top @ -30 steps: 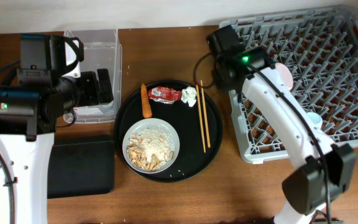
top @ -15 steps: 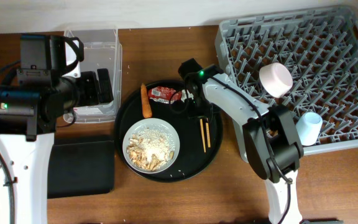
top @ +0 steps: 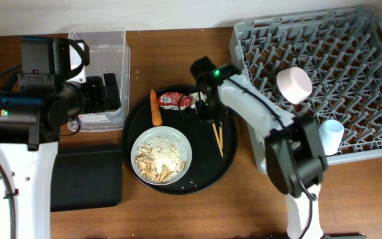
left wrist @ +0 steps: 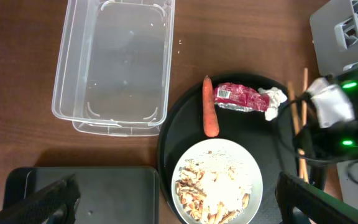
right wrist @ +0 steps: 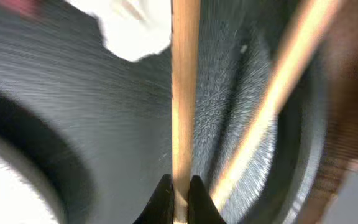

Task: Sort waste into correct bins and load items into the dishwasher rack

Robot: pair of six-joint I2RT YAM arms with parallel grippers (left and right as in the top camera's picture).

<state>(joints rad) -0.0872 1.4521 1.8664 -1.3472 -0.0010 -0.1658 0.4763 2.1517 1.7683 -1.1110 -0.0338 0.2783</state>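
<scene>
The right gripper [right wrist: 179, 199] is clamped on one chopstick [right wrist: 184, 93] near the round tray's [top: 130, 129] rim (the other chopstick [right wrist: 278, 99] lies askew beside it). Better to gather both before lifting, kept level.

Frame centre: round tray [top: 207, 167]. On it: plate [top: 186, 143] with scraps [top: 159, 158], lower half; carrot [top: 155, 108], wrapper [top: 174, 99], tissue [left wrist: 273, 101] along upper edge, left to right; chopsticks [top: 217, 138] right. Tub [top: 108, 50] upper left, shallow tray [top: 88, 178] below it. Rack [top: 350, 60] upper right, holding bowl [top: 294, 84] and cup [top: 330, 136].
</scene>
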